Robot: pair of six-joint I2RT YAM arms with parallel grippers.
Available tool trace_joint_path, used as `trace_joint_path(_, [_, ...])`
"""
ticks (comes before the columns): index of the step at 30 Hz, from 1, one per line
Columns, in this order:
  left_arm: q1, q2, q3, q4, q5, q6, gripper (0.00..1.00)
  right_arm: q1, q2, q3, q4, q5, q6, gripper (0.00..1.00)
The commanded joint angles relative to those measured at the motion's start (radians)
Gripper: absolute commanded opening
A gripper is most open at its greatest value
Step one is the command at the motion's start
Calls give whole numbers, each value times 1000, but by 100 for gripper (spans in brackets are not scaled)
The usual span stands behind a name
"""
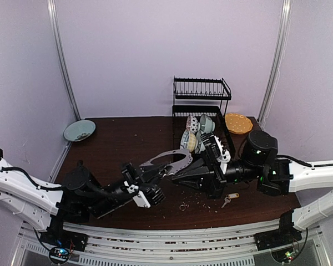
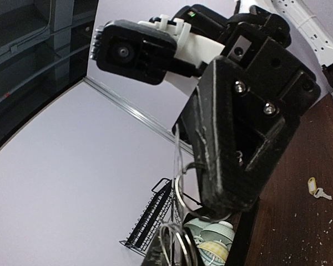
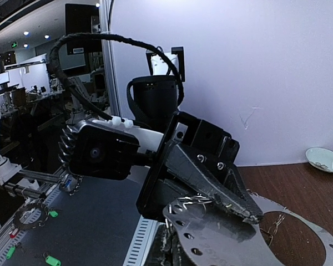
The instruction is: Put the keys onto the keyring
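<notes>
While left claw (image 1: 157, 177) and right claw (image 1: 178, 174) clamp shut on the keyring (image 1: 175, 158) (steadying it), the keys (image 1: 230, 198) wait on the counter (image 1: 122, 144) in front of the right claw

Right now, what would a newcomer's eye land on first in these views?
The left gripper and right gripper meeting mid-table, both shut at the big grey keyring raised between them. Next, the yellow-tagged keys lying loose on the table, right of centre near the front.

Blk rack (image 1: 202, 88), bowls (image 1: 206, 123), teal plate (image 1: 79, 131)
</notes>
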Motion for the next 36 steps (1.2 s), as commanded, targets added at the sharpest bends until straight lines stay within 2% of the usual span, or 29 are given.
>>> trace_joint_path(1, [-23,-75,-90,125,129,245,0,-28,-58,-2,0,13,-115,0])
trace_joint_path(5, [-43,-7,-64,130,30,529,0,-21,-71,37,-115,13,-218,0])
trace_joint_path(9, [-47,57,-66,351,-60,836,0,-21,-91,54,-171,62,-276,0])
trace_joint_path(12, [-48,105,-77,547,-93,1034,0,-20,-116,40,-162,96,-286,6])
trace_joint_path(16, [-48,200,-65,745,-105,1224,0,-21,-145,34,-164,113,-285,11])
trace_joint_path(20, [-48,258,-42,835,-111,1287,0,-20,-157,33,-169,117,-277,14])
trace_joint_path(23, [-50,268,-36,850,-112,1294,0,-21,-159,35,-195,116,-280,17])
trace_joint_path(36, [-57,288,-23,873,-141,1290,0,-21,-211,16,-253,130,-287,22])
